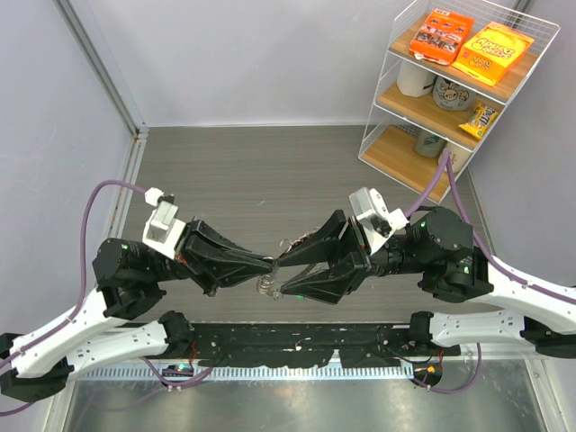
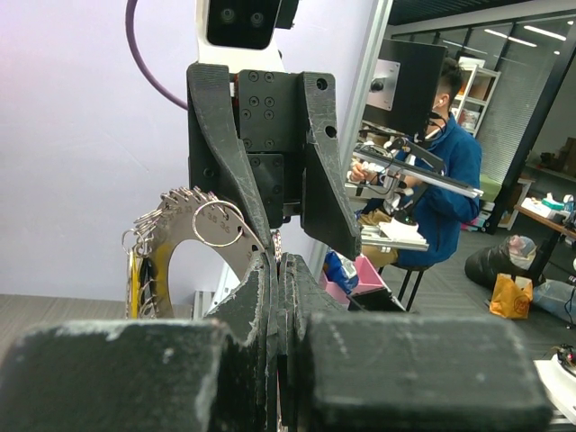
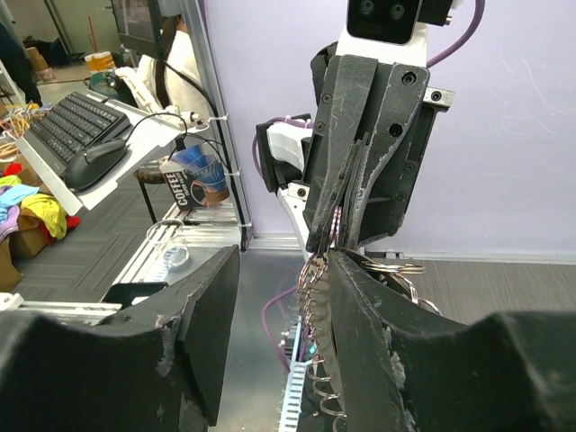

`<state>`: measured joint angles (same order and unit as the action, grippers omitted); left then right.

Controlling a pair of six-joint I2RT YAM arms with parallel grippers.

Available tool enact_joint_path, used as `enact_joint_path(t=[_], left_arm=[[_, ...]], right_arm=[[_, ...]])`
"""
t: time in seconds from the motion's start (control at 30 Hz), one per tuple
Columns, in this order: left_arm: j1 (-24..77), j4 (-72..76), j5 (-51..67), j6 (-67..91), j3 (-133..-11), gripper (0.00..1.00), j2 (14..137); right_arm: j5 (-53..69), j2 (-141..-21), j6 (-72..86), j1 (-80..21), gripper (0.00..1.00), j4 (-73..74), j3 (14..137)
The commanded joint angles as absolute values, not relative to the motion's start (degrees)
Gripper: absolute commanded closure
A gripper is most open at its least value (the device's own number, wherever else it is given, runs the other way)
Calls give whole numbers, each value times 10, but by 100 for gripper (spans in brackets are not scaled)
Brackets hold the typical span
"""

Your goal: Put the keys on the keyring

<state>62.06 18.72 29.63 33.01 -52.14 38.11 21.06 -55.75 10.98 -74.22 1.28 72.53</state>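
Left gripper (image 1: pixel 270 264): black fingers pressed together, pinching the silvery, bristly-edged metal keyring (image 2: pixel 175 236), which hangs clear above the grey wood-grain table (image 1: pixel 252 171). Meeting it tip to tip, the right gripper (image 1: pixel 286 274) has its jaws apart and clamps nothing, the ring just beside one finger.

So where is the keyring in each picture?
Top external: the keyring is in the middle, hanging at the tip of the left pincer.
Left wrist: left of centre, a silvery fringed disc just above the left pincer.
Right wrist: centre, dangling under the left pincer opposite.
Shared landmark: the left pincer, shut on the keyring in every view.
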Motion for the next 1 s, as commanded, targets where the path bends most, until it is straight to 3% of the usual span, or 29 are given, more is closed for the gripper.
enact_joint_path(t=[0.0, 0.67, 0.97], left_arm=[[641, 210, 445, 364, -532, 100, 394], [643, 180, 419, 345, -541, 100, 403], [643, 159, 396, 332, -536, 100, 386]], right_arm=[[35, -587, 76, -721, 48, -32, 735], [-17, -650, 67, -723, 55, -14, 778], [-52, -598, 65, -727, 54, -11, 737]])
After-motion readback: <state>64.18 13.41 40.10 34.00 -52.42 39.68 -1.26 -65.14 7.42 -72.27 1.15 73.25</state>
